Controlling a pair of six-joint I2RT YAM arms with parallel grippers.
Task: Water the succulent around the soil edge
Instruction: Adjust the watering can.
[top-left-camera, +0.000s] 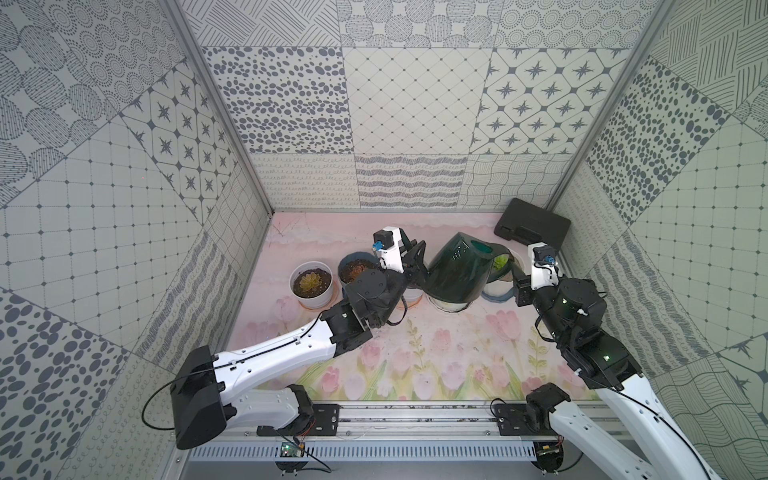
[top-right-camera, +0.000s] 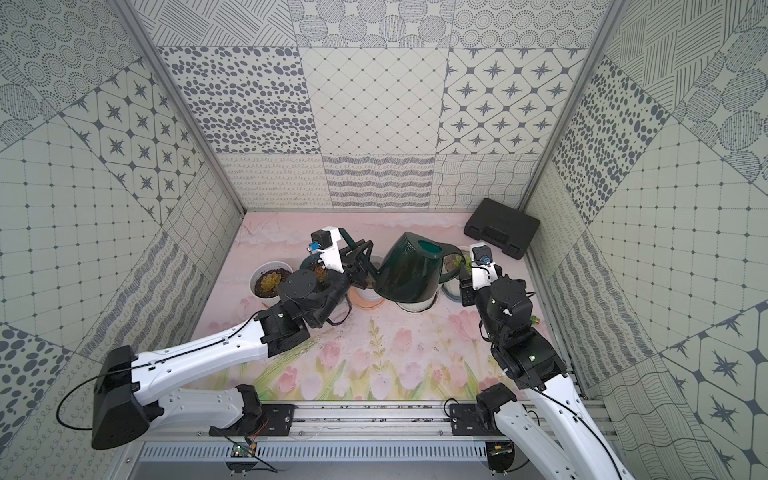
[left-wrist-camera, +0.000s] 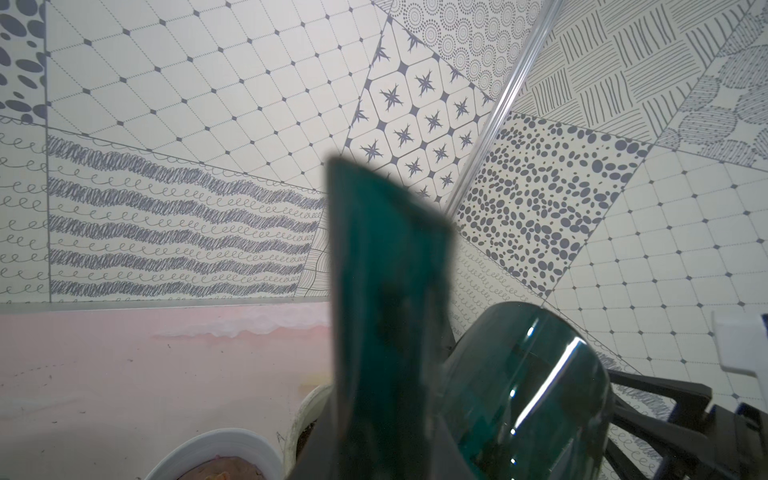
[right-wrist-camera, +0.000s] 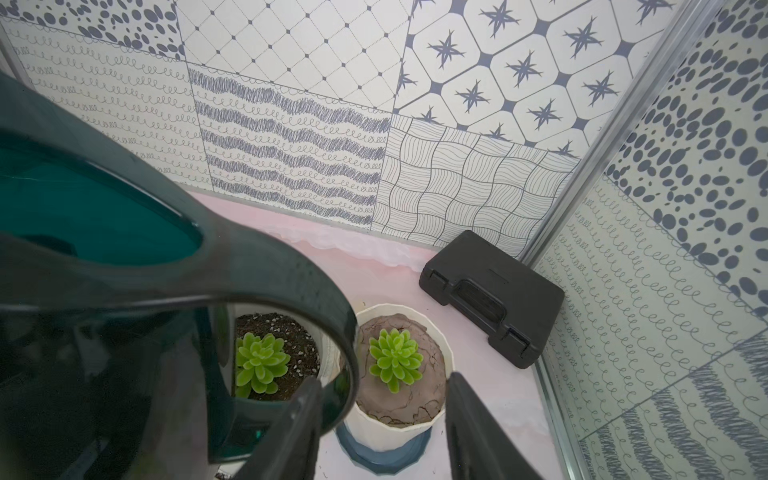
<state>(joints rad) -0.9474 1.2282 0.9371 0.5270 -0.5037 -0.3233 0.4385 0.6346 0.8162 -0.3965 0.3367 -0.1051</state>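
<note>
A: Nearest the lens?
B: Right gripper, from the right wrist view. Two dark fingers, spread apart, clamping nothing.

A: Within the gap?
B: Handle of the dark green watering can, close against one finger; contact not certain. Past the fingertips, framed between them: the succulent, a small bright green rosette, upright, clear of both fingers.

A: Seated in?
B: Smooth tan mound. Soil edge just inside the lip of a white fluted pot, set on a blue saucer.

A: Neighbours?
B: Just beside, seen through the handle loop: second green rosette in dark speckled soil. Farther out, near the corner of the walls: black case, flat on the floral mat.

A: Other arm?
B: Left gripper, pressed shut on the can's spout. Fingers hidden behind the spout in the left wrist view. Can body between the two grippers in both top views.

A: Remainder?
B: Two more pots by the left arm: yellowish rosette pot, well apart from the succulent, and blue-rimmed pot, partly hidden behind the wrist.
</note>
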